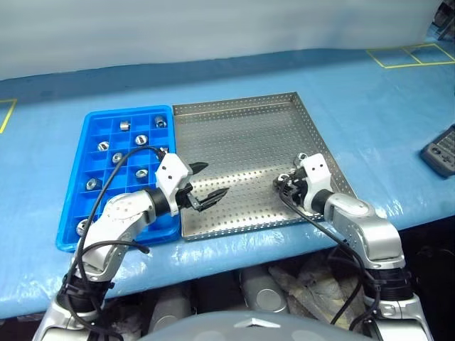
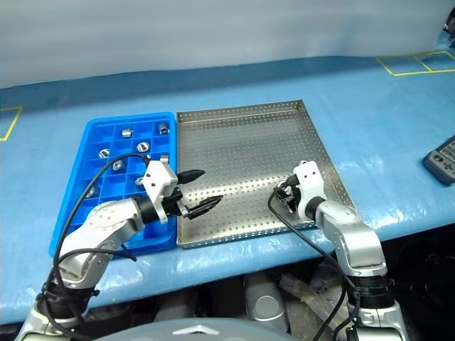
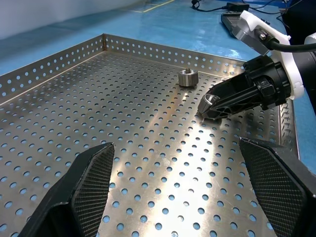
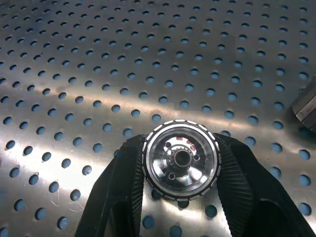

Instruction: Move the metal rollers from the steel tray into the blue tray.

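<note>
Several metal rollers (image 1: 124,126) sit one to a compartment in the blue tray (image 1: 75,190), which lies at the left of the head view on a blue-covered table (image 1: 370,99); they are spread over its upper and middle cells, with one at the lower left edge. Just right of it, touching along one long side, lies the steel tray (image 1: 234,128), filling the centre of the frame, its perforated floor mostly bare.

At the lower left, the left gripper (image 1: 205,184) reaches across the blue tray's lower right corner and over the lower left part of the steel tray. Its two black fingers (image 3: 91,175) are spread wide apart with nothing between them, and it is above the perforated floor rather than touching it, as far as I can tell.

Toward the lower right of the steel tray, the right gripper (image 4: 180,163) has its fingers closed on one roller (image 4: 180,159), a shiny flanged disc with a hollow centre, clamped from both sides just above the tray floor. One more loose roller (image 3: 187,78) stands upright on the floor near the tray's right rim, just beside that gripper.

At the far right edge of the frame a dark device (image 1: 442,150) lies on the table
</note>
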Controlling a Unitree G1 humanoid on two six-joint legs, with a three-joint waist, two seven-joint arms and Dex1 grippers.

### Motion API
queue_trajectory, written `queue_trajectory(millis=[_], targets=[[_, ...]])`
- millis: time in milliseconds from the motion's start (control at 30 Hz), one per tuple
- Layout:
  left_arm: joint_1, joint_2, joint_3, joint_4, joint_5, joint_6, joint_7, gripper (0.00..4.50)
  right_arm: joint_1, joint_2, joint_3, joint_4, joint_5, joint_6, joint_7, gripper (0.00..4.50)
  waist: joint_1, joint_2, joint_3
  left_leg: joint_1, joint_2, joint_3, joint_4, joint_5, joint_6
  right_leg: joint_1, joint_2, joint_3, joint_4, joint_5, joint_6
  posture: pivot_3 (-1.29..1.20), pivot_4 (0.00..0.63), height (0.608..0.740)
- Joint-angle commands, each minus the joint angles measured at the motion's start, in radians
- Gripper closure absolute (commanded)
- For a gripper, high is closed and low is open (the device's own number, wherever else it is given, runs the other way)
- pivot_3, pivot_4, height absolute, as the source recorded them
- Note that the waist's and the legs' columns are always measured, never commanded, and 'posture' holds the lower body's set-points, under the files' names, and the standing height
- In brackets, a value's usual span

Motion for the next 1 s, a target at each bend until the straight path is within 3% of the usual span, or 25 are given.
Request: queue_trajectory(millis=[33, 200, 533, 667, 1000], targets=[[0.050, 0.031, 0.067, -0.091, -0.002, 0.000, 0.021, 0.11, -0.106, 0.022, 0.052, -0.040, 0.017, -0.055, 0.036, 2.81, 0.002, 0.000, 0.000, 0.000, 0.000, 0.000, 0.000, 0.000, 0.000, 0.000, 0.000, 0.001, 0.001, 0.000, 0.000, -0.13, 0.150, 0.740], [0.196, 0.070, 0.198, -0.206, -0.009, 0.031, 0.073, 0.11, -0.258, 0.080, 0.156, 0.022, 0.026, -0.110, 0.111, 2.81, 0.029, -0.001, 0.001, 0.001, 0.001, -0.001, 0.000, 0.000, 0.000, 0.000, 0.000, -0.001, 0.001, 0.000, 0.000, -0.05, 0.150, 0.740], [0.547, 0.085, 0.485, -0.494, -0.030, 0.140, 0.150, 0.11, -0.427, 0.209, 0.339, 0.159, 0.020, -0.209, 0.263, 2.81, 0.172, -0.003, 0.001, -0.003, 0.000, -0.006, -0.002, -0.002, -0.001, -0.003, -0.005, -0.007, -0.001, 0.001, -0.010, 0.12, 0.150, 0.740], [0.613, 0.054, 0.516, -0.543, -0.040, 0.155, 0.179, 0.11, -0.442, 0.259, 0.393, 0.201, 0.014, -0.233, 0.295, 2.81, 0.224, -0.003, 0.001, -0.003, -0.001, -0.010, -0.001, -0.001, -0.001, -0.002, -0.005, -0.012, -0.001, 0.000, -0.012, 0.18, 0.150, 0.740], [0.638, 0.034, 0.481, -0.552, -0.040, 0.154, 0.218, 0.11, -0.430, 0.319, 0.486, 0.266, 0.000, -0.239, 0.351, 2.81, 0.250, -0.003, 0.001, -0.003, -0.001, -0.016, -0.002, 0.002, -0.007, 0.000, -0.003, -0.018, 0.001, -0.005, -0.019, 0.18, 0.150, 0.740]])
